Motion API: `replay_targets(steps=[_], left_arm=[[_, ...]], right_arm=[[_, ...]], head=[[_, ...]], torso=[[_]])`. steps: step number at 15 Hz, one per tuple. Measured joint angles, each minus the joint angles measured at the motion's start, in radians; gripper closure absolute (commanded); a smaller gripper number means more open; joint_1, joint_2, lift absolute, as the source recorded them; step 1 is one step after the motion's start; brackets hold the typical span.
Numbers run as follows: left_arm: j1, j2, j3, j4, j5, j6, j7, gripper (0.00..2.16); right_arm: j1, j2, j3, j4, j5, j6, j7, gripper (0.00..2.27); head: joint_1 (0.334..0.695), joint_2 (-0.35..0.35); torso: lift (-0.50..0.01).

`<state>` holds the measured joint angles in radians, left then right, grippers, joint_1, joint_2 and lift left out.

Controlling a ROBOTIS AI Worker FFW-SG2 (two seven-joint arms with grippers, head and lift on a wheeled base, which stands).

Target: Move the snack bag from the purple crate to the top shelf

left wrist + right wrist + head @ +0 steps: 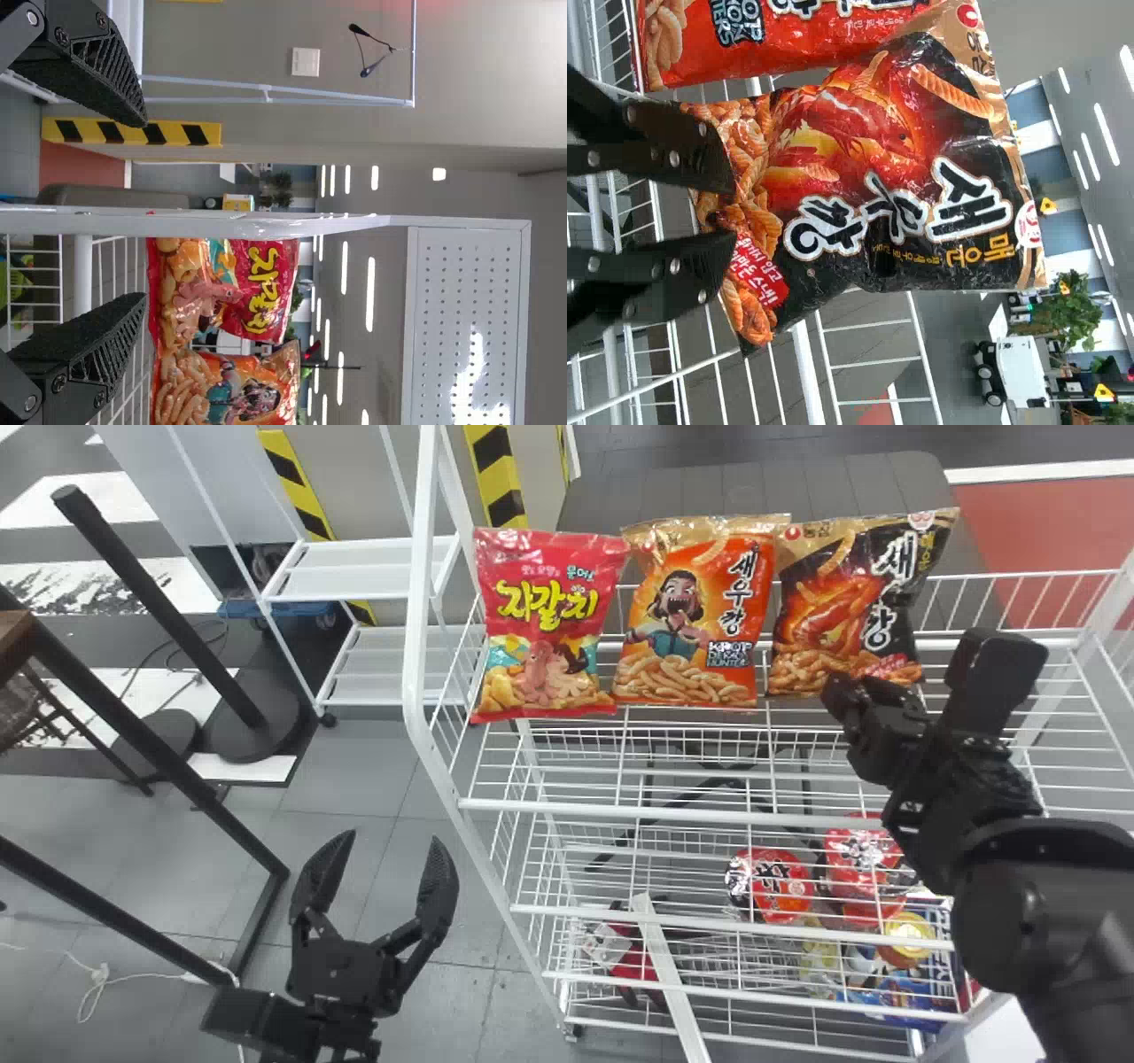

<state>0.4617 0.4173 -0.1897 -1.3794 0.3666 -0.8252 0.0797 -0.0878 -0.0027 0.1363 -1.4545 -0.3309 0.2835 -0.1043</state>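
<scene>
"Standing on the top shelf (pixel 549 806), isn't it, the snack bag (pixel 850 602), the black one?"

"Yes, upright, printed front towards the robot, at the right end of a row of three."

"And the right gripper (pixel 917 669)?"

"At the bag's lower part, fingers apart. Whether either finger touches it, I can't tell."

"What's beside the bag?"

"An orange bag (pixel 695 611), then a red bag (pixel 549 624) at the left end."

"Further out?"

"Red round packs (pixel 771 886) lower in the white rack, and the left gripper (pixel 392 840) left of the rack, fingers spread."
</scene>
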Motion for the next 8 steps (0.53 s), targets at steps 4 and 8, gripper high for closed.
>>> replay_targets(steps=[4, 8], left_arm=[[0.003, -0.002, 0.001, 0.0, 0.0, -0.009, 0.0, 0.13], [0.006, -0.004, 0.001, -0.005, -0.001, -0.01, 0.0, 0.13]], right_arm=[[0.038, -0.002, -0.017, -0.064, -0.003, 0.014, -0.001, 0.06], [0.107, -0.009, -0.043, -0.206, -0.002, 0.101, -0.004, 0.06]], head=[[0.695, 0.187], [0.695, 0.179]], torso=[[0.0], [0.0]])
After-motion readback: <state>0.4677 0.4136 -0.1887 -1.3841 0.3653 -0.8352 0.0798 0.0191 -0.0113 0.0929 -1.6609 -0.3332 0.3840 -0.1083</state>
